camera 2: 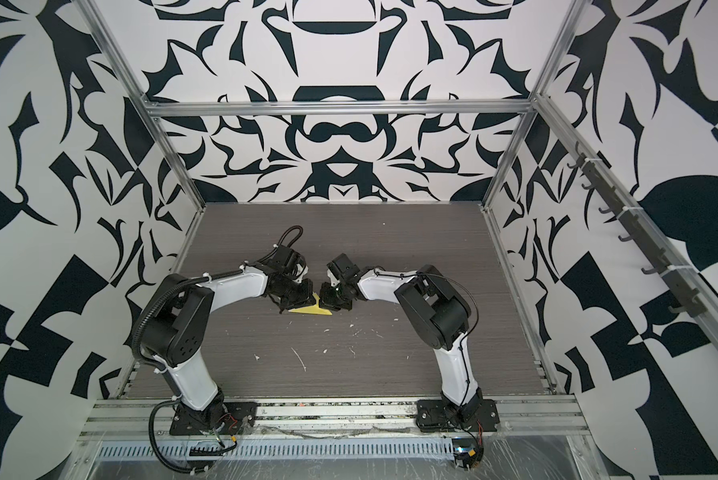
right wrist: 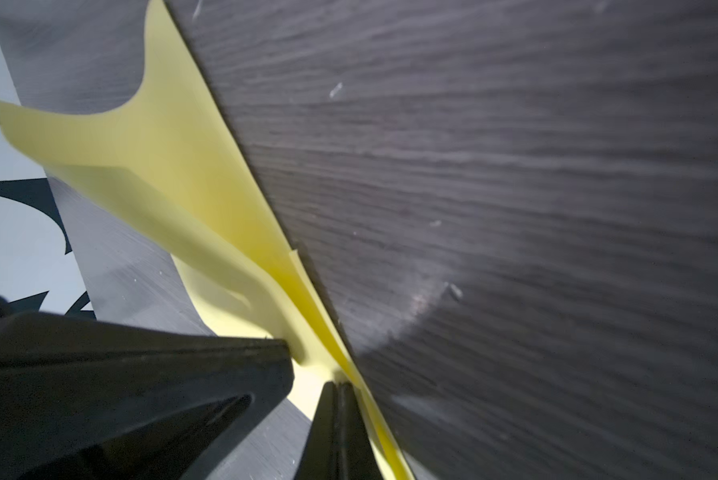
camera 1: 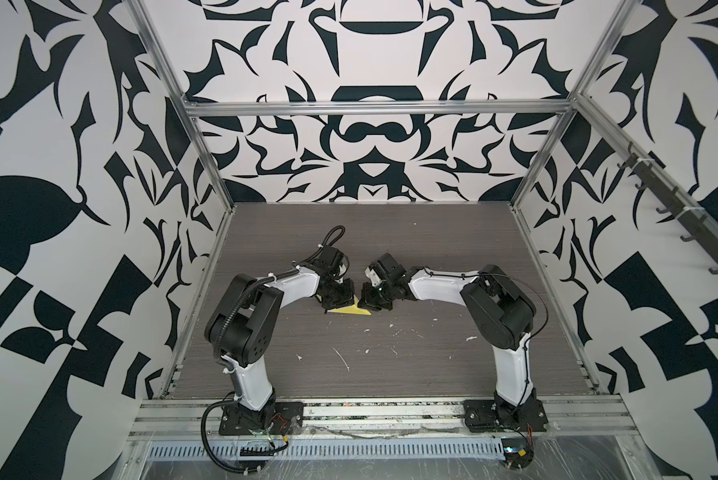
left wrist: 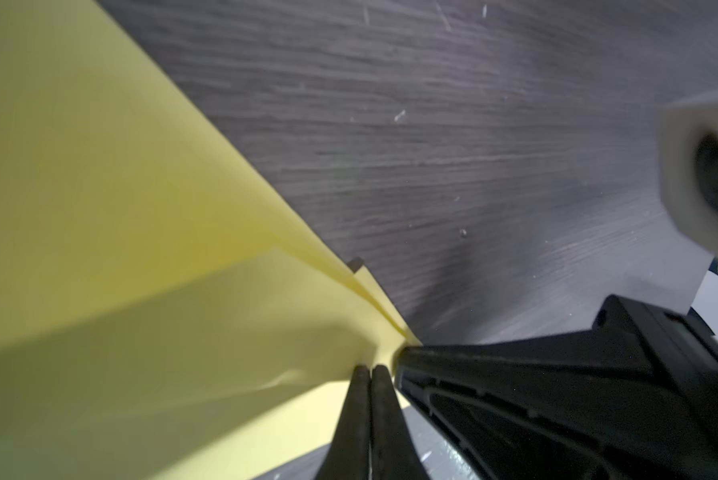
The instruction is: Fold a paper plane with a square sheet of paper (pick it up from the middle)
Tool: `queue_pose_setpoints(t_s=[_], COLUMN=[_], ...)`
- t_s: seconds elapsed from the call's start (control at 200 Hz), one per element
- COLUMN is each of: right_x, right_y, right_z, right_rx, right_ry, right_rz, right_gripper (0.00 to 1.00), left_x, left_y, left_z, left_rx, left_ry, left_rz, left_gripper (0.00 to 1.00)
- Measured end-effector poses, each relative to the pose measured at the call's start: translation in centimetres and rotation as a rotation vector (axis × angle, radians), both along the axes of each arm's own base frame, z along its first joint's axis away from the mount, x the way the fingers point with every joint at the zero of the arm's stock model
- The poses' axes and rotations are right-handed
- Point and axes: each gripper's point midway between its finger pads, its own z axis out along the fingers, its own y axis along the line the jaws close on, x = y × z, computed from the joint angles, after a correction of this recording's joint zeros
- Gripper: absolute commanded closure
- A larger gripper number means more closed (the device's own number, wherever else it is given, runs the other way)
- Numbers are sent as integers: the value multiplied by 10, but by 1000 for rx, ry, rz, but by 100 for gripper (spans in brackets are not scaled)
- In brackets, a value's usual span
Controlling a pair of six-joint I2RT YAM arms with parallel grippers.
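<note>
Left gripper [left wrist: 370, 368], right gripper [right wrist: 338, 383]; both pinching paper [camera 1: 347, 309]

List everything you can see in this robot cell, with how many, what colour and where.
square sheet of paper: one, yellow, folded into layers, mid-table between the grippers.
white flecks: several, white, scattered on the table nearer the arm bases.
table: one, dark grey wood grain, floor of the cell.
walls: black-and-white pattern, three sides.
frame: silver metal bars, along the cell's edges.
hook rail: one, dark, right-hand wall.
left arm: one, white and black, left side.
right arm: one, white and black, right side.
left gripper: black, shut on the sheet.
right gripper: black, shut on the sheet.
</note>
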Motion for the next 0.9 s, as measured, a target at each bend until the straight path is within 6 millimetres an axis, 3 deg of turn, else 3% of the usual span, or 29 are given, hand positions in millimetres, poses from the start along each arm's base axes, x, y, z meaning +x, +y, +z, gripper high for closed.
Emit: queue_pose_setpoints(t_s=[0.62,0.905], right_x=[-1,-7], right_y=[1,11], right_z=[2,9], right_rx=[0,54], right_ry=[-4,4], right_rz=[23,60], right_gripper=[100,100], left_x=[2,2], left_y=[5,6], left_z=[-6,-6], left_rx=[37,37], left_ry=[21,23], left_rz=[38,42], left_gripper=[96,97])
